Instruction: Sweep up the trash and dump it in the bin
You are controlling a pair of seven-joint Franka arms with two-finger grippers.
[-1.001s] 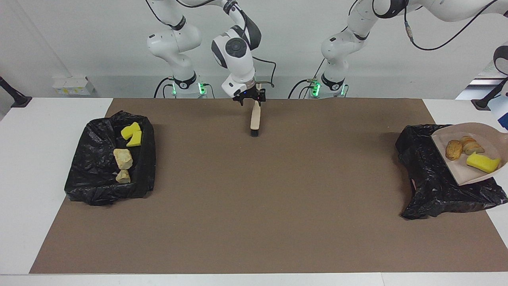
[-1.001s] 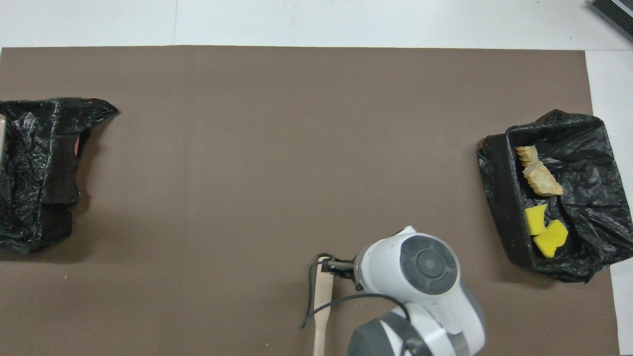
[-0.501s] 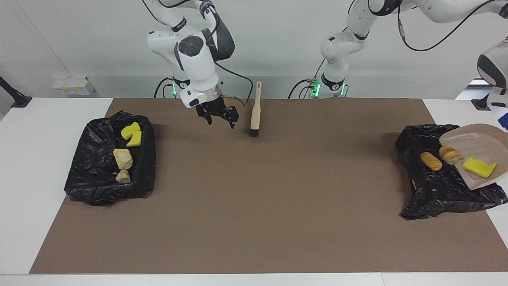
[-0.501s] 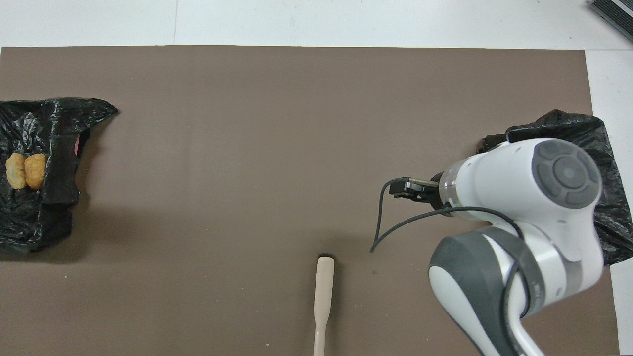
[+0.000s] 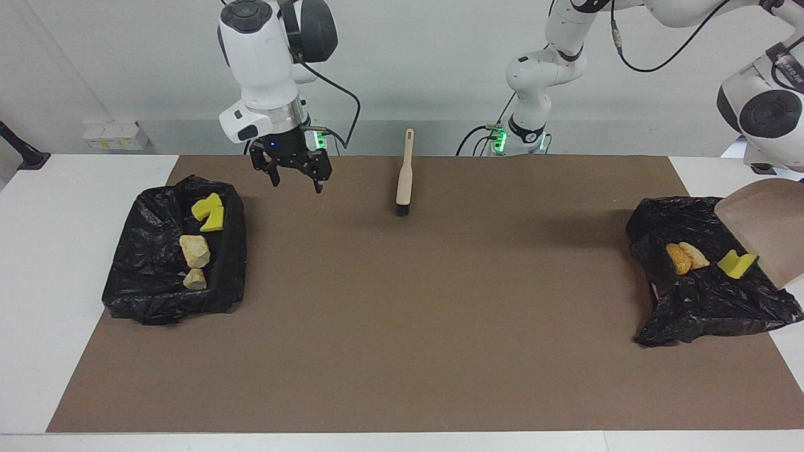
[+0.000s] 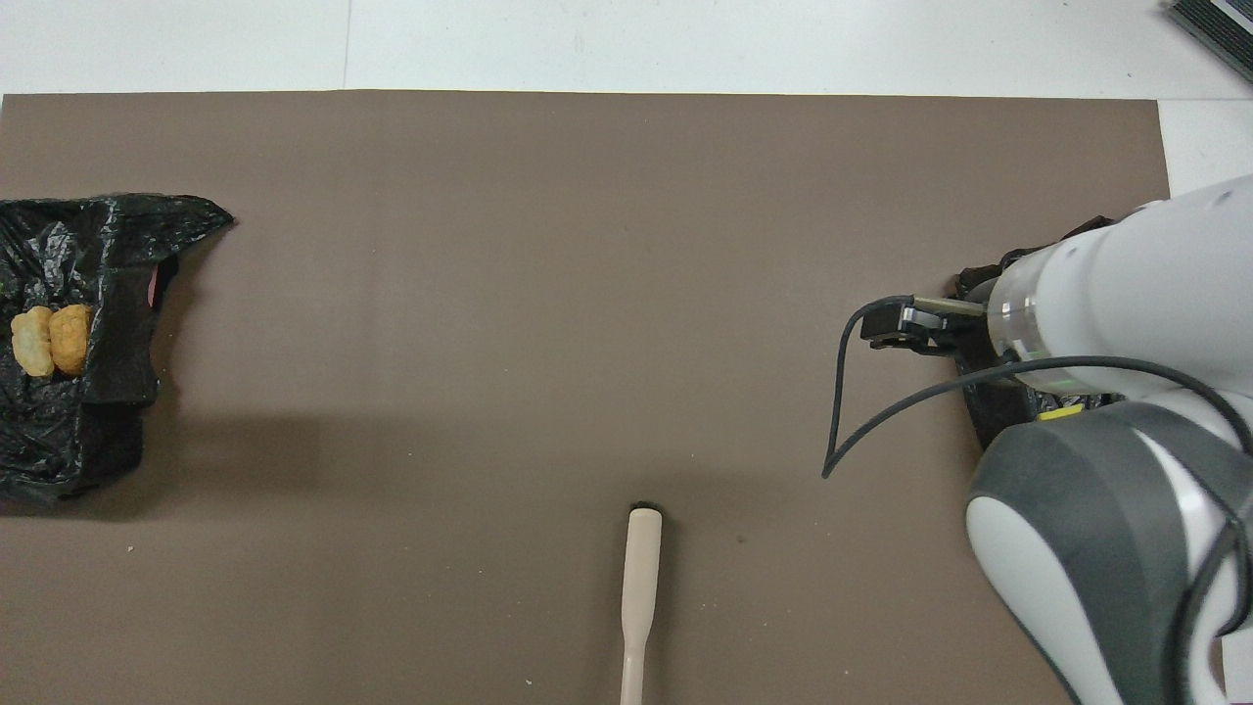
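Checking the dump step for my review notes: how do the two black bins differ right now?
The bin at the right arm's end holds four pieces, two yellow and two beige; the bin at the left arm's end shows three, two orange-brown and one yellow. The first bin has nothing over it; the second has the tilted dustpan above its edge. The first keeps a boxy shape; the second looks slumped. Both are lined with black plastic.

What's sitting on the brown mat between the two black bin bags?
Only the brush, lying near the robots' edge of the brown mat; the rest between one black bag and the other is bare, clearest in the facing view.
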